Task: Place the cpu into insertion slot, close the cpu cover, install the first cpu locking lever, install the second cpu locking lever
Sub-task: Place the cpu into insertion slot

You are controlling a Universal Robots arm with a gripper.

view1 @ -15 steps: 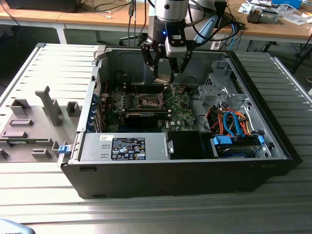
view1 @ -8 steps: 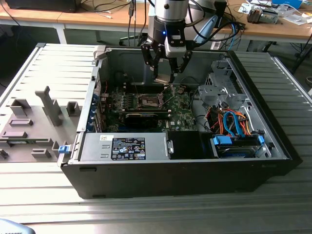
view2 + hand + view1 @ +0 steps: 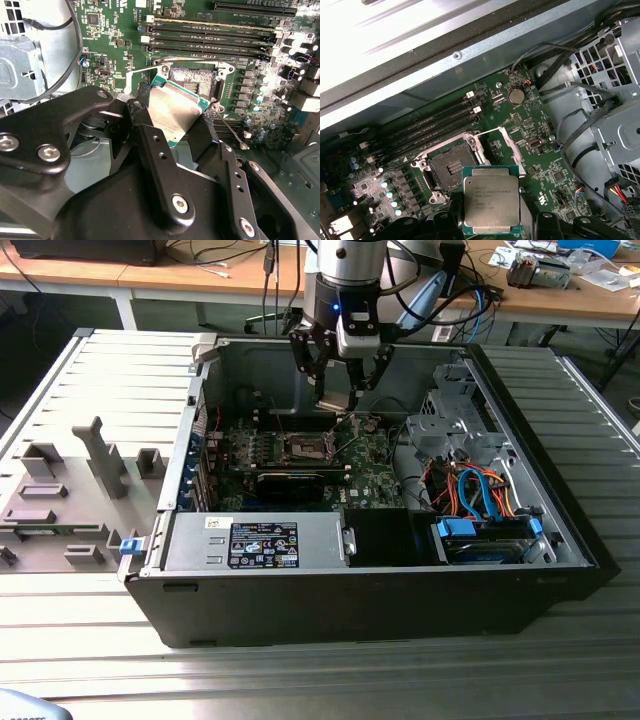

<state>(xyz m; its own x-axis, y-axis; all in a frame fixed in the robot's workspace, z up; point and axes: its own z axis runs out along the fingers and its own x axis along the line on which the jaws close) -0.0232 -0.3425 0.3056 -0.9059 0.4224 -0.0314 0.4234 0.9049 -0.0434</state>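
My gripper (image 3: 340,390) hangs inside the open computer case, above the green motherboard (image 3: 375,475). It is shut on the cpu (image 3: 491,204), a flat square chip with a silver-grey top, pinched at two opposite edges by the black fingers (image 3: 160,165). In both wrist views the cpu (image 3: 175,114) floats just short of the insertion slot (image 3: 451,169), clear of it and not touching. The insertion slot (image 3: 194,79) lies bare with its contacts showing. The cpu cover (image 3: 512,152), a thin silver frame, stands swung open at the slot's side. In the exterior view the slot (image 3: 307,447) sits below and slightly left of the gripper.
Long black memory slots (image 3: 430,127) run beside the socket. A thin metal lever (image 3: 232,135) sticks up near it. A grey drive cage (image 3: 450,425) with blue and orange cables (image 3: 480,490) fills the case's right side. The power supply (image 3: 260,540) sits at the front. A grey fixture tray (image 3: 70,490) lies left of the case.
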